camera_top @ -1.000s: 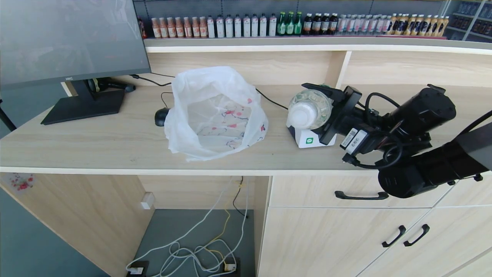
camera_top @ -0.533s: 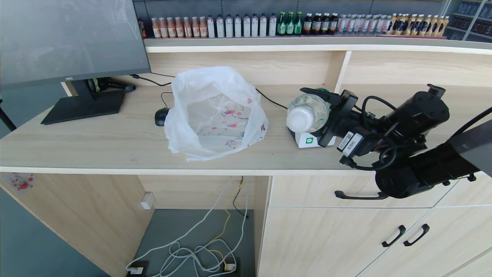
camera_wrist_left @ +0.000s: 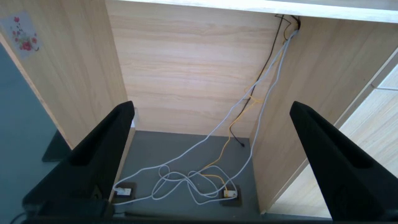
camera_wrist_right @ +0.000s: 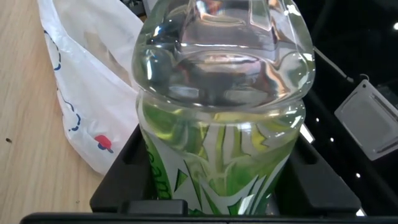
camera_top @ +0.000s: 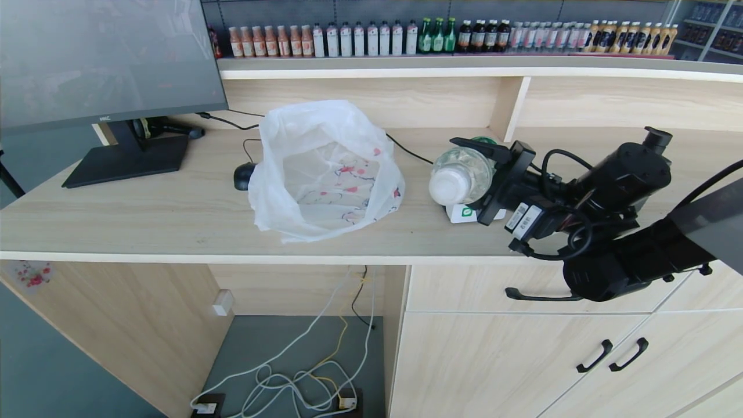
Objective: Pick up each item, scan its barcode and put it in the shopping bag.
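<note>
A green and white label (camera_wrist_right: 205, 180) is seen on the clear bottle (camera_top: 455, 177), but no writing on it can be read. A small green square (camera_top: 466, 212) is printed on the white box (camera_top: 454, 216) under the bottle. Two white stickers (camera_top: 522, 218) with black marks are stuck just behind the right gripper (camera_top: 471, 174). The marks are too small to be read.

Since a second ago, the bottle and the right gripper have been moved a little toward the bag (camera_top: 325, 168). Less of the white box is seen now. The bag, the screen (camera_top: 104, 58) and the mouse (camera_top: 242, 176) have not been moved.

The bottle is pinched between the two black fingers of the right gripper, one on each side. It is held on its side above the bench (camera_top: 145, 215), with its white cap (camera_top: 446, 187) turned toward the front. It is held over the white box, near the right side of the bag and apart from it.

The left gripper (camera_wrist_left: 212, 109) is spread wide, and nothing is held in it. It is pointed down at the wires (camera_wrist_left: 186, 180) on the floor (camera_wrist_left: 186, 149) under the bench.

A row of drinks (camera_top: 441, 38) is lined up on the shelf (camera_top: 441, 61) behind the bench.
</note>
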`<state>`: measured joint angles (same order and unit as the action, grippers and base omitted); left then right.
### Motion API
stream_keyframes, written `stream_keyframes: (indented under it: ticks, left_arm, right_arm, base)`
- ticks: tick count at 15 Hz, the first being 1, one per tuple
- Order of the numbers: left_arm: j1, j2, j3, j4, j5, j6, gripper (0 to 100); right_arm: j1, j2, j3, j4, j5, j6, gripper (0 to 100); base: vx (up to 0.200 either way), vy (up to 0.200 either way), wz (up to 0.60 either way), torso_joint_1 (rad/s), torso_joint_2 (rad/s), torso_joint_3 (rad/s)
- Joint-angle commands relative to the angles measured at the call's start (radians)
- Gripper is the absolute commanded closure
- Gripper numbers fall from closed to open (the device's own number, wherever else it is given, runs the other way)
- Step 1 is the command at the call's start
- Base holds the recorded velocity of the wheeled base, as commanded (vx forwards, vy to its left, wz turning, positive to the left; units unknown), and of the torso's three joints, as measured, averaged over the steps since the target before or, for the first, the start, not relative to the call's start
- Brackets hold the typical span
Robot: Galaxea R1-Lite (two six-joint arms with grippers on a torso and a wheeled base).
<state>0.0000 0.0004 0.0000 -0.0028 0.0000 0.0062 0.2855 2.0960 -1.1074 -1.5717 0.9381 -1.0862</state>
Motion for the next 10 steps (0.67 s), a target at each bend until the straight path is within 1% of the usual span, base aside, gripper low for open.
stream_keyframes:
  ticks: [1, 10]
  left_arm:
    - [0.000, 0.000, 0.000, 0.000, 0.000, 0.000, 0]
    - [0.000, 0.000, 0.000, 0.000, 0.000, 0.000, 0]
  right_arm:
    - [0.000, 0.003, 0.000, 0.001, -0.001, 0.000, 100]
    - [0.001, 0.006, -0.002, 0.001, -0.002, -0.001, 100]
  base:
    - [0.000, 0.000, 0.00, 0.000, 0.00, 0.000]
    - [0.000, 0.000, 0.00, 0.000, 0.00, 0.000]
